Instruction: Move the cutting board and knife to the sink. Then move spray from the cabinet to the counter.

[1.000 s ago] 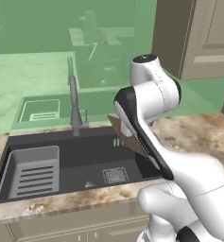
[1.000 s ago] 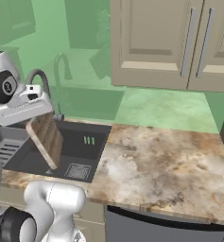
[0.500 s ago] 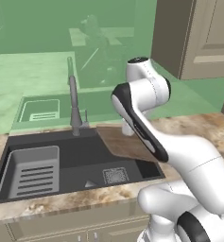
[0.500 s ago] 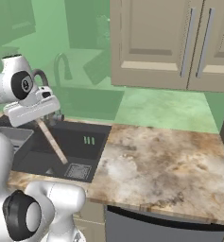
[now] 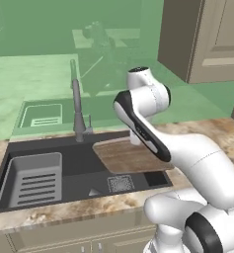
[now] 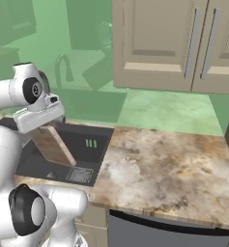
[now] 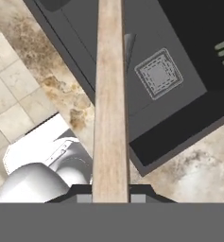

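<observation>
End effector [image 7: 111,198]: clamped on one edge of the cutting board [image 5: 128,155].
Cutting board: I hold it over the sink [image 5: 64,148], hanging steeply tilted above the basin, not yet set down.
Sink contents: ribbed rack insert [image 5: 34,180] at the left; a small grey shape near the drain [image 5: 120,184], which I cannot identify.
Left to do, by my reckoning: release the board, then knife, then spray from the cabinet [image 6: 174,43] to the tabletop [image 6: 169,169].
</observation>
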You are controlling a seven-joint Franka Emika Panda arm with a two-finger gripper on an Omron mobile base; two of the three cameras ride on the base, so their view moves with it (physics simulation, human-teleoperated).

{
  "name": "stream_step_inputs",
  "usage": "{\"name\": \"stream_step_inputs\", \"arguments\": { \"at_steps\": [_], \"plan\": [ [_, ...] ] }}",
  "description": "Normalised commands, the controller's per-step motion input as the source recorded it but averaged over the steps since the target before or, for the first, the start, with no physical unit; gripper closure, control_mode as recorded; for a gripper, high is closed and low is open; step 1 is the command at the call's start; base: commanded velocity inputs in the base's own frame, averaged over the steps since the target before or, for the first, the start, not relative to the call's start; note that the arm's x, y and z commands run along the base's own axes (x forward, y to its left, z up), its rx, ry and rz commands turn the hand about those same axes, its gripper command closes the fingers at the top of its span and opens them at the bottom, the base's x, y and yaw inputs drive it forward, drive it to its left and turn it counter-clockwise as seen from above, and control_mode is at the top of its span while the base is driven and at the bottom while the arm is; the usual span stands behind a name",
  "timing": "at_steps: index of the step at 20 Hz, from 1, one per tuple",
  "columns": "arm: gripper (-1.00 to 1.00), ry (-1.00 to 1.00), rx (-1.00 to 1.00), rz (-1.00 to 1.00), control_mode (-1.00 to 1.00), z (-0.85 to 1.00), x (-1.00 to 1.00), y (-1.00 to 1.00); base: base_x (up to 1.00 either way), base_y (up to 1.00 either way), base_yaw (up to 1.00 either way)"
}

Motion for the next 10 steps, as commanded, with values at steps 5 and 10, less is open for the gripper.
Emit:
{"name": "stream_step_inputs", "arguments": {
  "at_steps": [5, 10],
  "plan": [
    [1.00, 0.00, 0.00, 0.17, -1.00, -0.27, 0.05, 0.00, 0.00, 0.00, 0.00],
    [1.00, 0.00, 0.01, 0.15, -1.00, -0.23, 0.00, 0.00, 0.00, 0.00, 0.00]
  ]
}}
